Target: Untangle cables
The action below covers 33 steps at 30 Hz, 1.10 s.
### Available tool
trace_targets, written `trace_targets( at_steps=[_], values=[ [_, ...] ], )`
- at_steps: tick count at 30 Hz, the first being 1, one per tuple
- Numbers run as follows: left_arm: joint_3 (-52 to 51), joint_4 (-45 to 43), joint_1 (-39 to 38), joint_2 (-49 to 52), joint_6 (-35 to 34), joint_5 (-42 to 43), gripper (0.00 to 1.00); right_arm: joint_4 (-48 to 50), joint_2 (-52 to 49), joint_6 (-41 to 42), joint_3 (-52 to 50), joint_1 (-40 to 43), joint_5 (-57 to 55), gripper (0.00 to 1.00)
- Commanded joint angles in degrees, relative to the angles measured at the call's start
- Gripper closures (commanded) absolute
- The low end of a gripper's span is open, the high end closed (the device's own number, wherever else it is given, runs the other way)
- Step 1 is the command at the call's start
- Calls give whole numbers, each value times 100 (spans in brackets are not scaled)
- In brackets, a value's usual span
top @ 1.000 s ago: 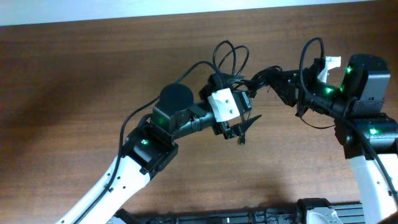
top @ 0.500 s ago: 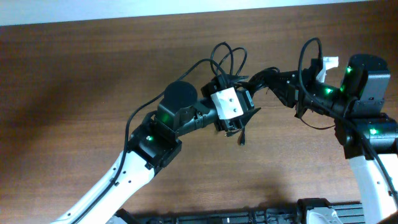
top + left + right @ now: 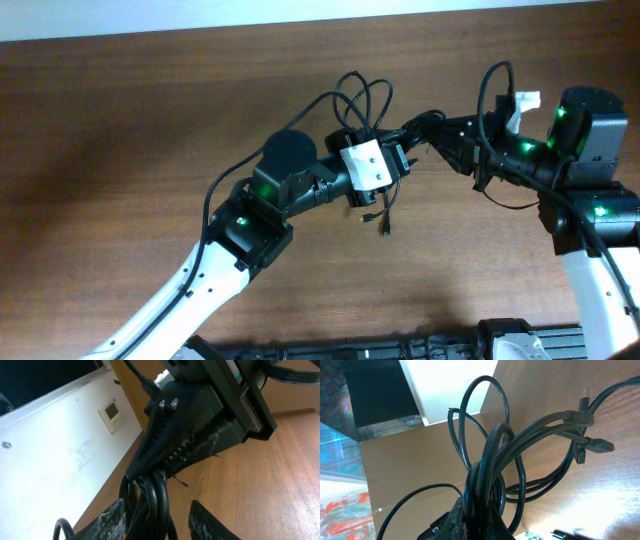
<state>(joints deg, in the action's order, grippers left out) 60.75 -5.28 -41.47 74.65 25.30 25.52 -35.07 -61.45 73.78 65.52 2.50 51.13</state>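
The cables (image 3: pixel 362 95) are a bundle of thin black cords held above the wooden table (image 3: pixel 120 120), between the two arms. Loops stand up behind the bundle and two plug ends dangle below it. My right gripper (image 3: pixel 424 126) is shut on the bundle; in the right wrist view the cords (image 3: pixel 487 445) rise from its closed fingertips (image 3: pixel 487 517), with plug ends (image 3: pixel 597 445) to the right. My left gripper (image 3: pixel 157 506) straddles the cords (image 3: pixel 150 495). Its left finger (image 3: pixel 107 520) touches them and its right finger (image 3: pixel 210 522) stands a small gap away.
A white wall strip (image 3: pixel 300 12) runs along the table's far edge. A black fixture (image 3: pixel 480 345) lies at the near edge. The left wrist view shows the right gripper's dark body (image 3: pixel 200 415) close ahead and a wall panel (image 3: pixel 111 410).
My left gripper's jaws have narrowed from wide open to close around the cable bundle, and it has stayed about where it was. The right arm has stayed put.
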Motion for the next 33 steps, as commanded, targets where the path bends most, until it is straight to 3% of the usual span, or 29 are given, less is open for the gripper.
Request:
trace_targets(
  at_steps=[1, 12, 19, 24, 27, 33],
  values=[
    [48, -28, -17, 57, 13, 15, 61, 61, 0, 42, 39, 15, 227, 96],
    [48, -26, -17, 57, 11, -33, 77, 61, 0, 42, 39, 15, 315, 96],
    [48, -9, -17, 57, 11, -157, 100, 61, 0, 17, 39, 15, 378, 96],
    [48, -15, -17, 57, -20, -549, 100, 61, 0, 4, 39, 15, 376, 96],
    [48, -114, -15, 57, -455, -1058, 100, 61, 0, -2, 39, 15, 376, 95],
    [48, -181, -15, 55, -667, -1189, 100, 63, 0, -2, 39, 15, 372, 73]
  ],
)
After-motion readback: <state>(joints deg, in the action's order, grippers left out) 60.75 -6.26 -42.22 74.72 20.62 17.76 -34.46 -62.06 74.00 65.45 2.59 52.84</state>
